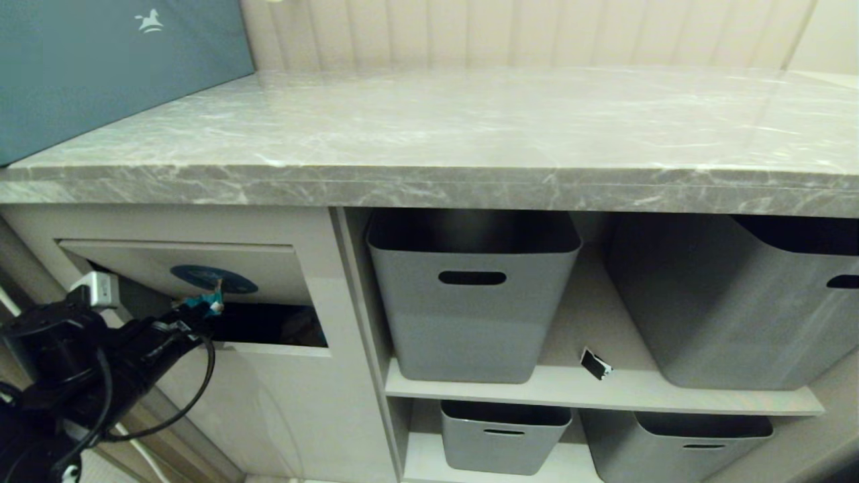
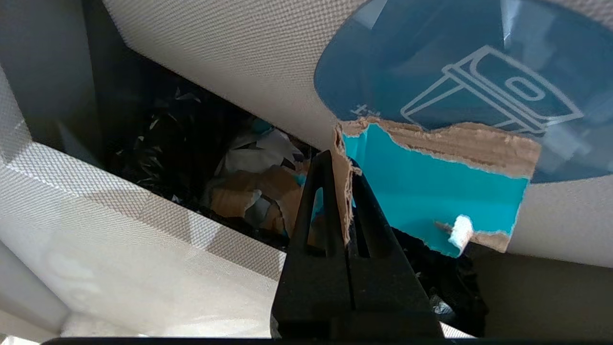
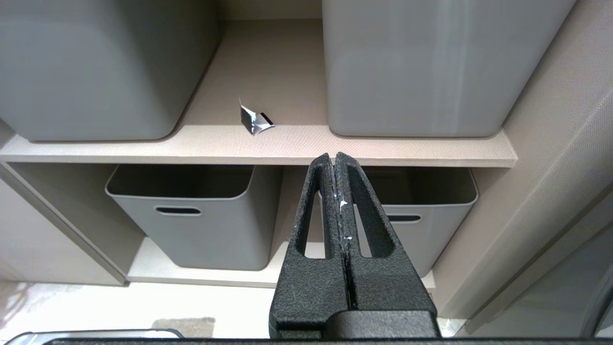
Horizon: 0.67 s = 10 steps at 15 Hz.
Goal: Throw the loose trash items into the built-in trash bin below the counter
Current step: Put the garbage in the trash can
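Centrally in the head view, the grey-veined tabletop (image 1: 470, 134) spans the frame, with the built-in trash bin (image 1: 201, 275) at lower left beneath it. The left claw (image 1: 205, 310) is seen at the flap's lower edge, closed on the teal wrapper strip (image 1: 207, 302), which stands just in front of the blue oval sticker (image 1: 213, 278). The dark bin opening lies directly beyond and below the claw tip. At lower right of centre, the torn black piece (image 1: 595, 363) rests on the shelf (image 1: 604, 396) between two grey tubs (image 1: 470, 295).

In the left wrist view, the left claw (image 2: 342, 167) is shown fully shut on one torn brownish edge of the teal wrapper strip (image 2: 431, 191); the strip's long axis runs sideways toward the right of the frame, across the sticker (image 2: 455, 86). Discarded paper is visible in the opening at centre left. Release is judged possible now, with the strip at the bin opening.

In the right wrist view, the right claw (image 3: 335, 160) is shut and empty, aimed at the shelf edge (image 3: 287, 143). The torn black piece (image 3: 256, 120), glossy black with white edges, lies above and left of the claw tip; the right arm is the nearer.
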{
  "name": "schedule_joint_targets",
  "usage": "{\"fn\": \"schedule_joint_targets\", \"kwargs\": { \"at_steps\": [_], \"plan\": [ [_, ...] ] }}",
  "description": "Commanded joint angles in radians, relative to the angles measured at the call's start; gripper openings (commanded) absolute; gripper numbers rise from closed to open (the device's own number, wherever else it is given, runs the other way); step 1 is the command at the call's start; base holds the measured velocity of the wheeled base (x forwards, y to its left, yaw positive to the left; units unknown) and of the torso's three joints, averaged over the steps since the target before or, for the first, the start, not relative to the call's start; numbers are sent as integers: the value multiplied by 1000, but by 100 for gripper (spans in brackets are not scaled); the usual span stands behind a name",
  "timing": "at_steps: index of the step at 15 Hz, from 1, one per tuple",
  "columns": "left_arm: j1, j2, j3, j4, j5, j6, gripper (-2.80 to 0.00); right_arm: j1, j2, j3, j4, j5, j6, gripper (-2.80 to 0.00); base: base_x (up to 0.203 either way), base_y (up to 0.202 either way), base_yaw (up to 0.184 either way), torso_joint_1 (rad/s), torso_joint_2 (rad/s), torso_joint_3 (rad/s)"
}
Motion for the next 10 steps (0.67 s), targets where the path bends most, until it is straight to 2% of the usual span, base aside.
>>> {"fn": "schedule_joint_targets", "kwargs": {
  "at_steps": [1,6,7,8,10],
  "plan": [
    [0,6,-2,-9,1,-3,-280,0,0,2,-1,0,0,-280,0,0,0,0,0,0],
    [-2,38,-83,-6,-1,-2,-280,0,0,2,-1,0,0,-280,0,0,0,0,0,0],
    [-6,38,-84,-6,0,-2,-232,0,0,2,-1,0,0,-280,0,0,0,0,0,0],
    [-8,38,-84,-6,1,-3,0,0,0,2,-1,0,0,-280,0,0,0,0,0,0],
    [-10,38,-83,-8,0,-3,0,0,0,2,-1,0,0,-280,0,0,0,0,0,0]
  ]
}}
